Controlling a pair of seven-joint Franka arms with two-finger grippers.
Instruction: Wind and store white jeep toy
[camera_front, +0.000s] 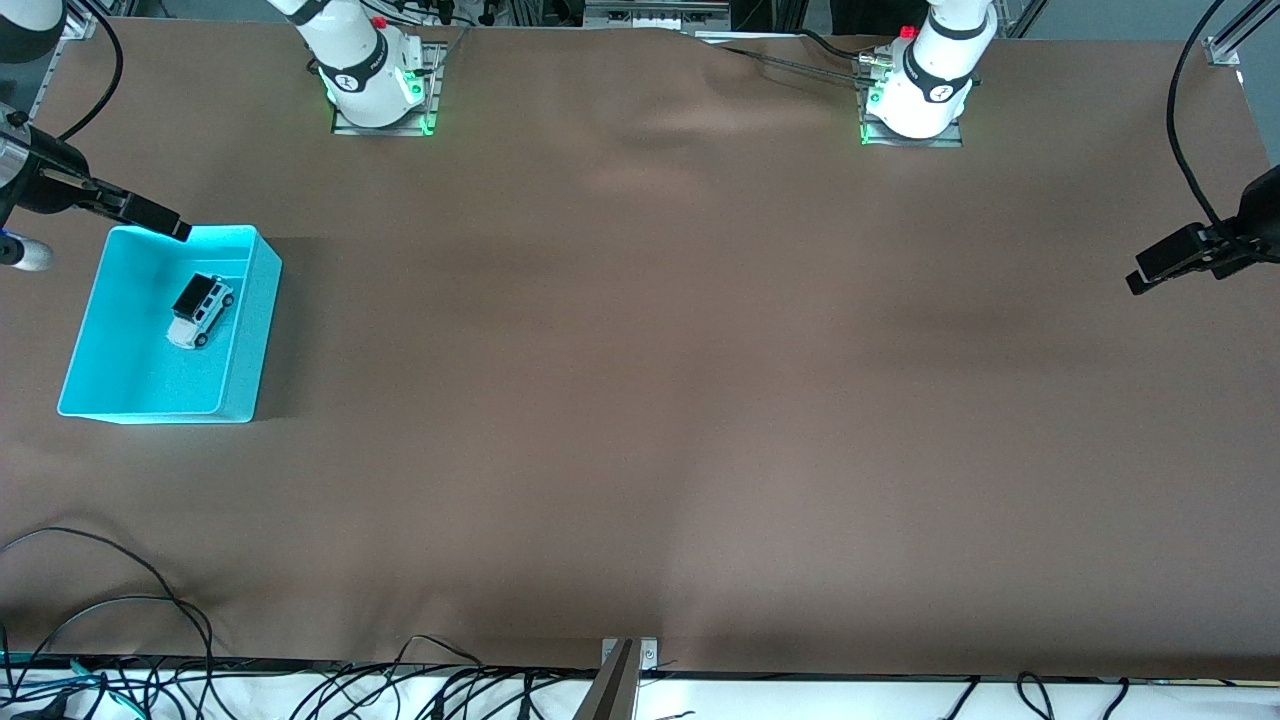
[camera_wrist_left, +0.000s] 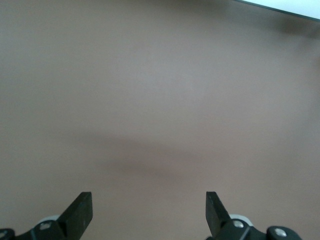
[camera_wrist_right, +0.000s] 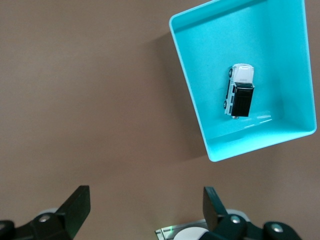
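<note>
The white jeep toy (camera_front: 201, 311) sits on its wheels inside the turquoise bin (camera_front: 255, 330), on the bin's floor and apart from all four walls, in the half of the bin farther from the front camera. Its black roof faces up and its white bonnet end points toward the bin wall nearer to that camera; the right wrist view shows the same toy (camera_wrist_right: 239, 90) lying roughly along the length of the bin (camera_wrist_right: 190, 100), with black wheels showing along one side. The bin stands on the brown table (camera_front: 640, 400) at the right arm's end, its long sides running slightly aslant to the table edge. The right gripper (camera_front: 150, 213) hangs in the air near the bin's wall that lies farthest from the front camera, at the outer end of the table; its fingers (camera_wrist_right: 75, 207) stand wide apart and nothing is between them. The left gripper (camera_front: 1165, 262) hangs over bare table at the left arm's end, well apart from the bin, and this arm waits; its fingers (camera_wrist_left: 80, 212) are likewise spread wide with nothing in them, and only the brown table surface (camera_wrist_left: 160, 100) shows beneath it.
</note>
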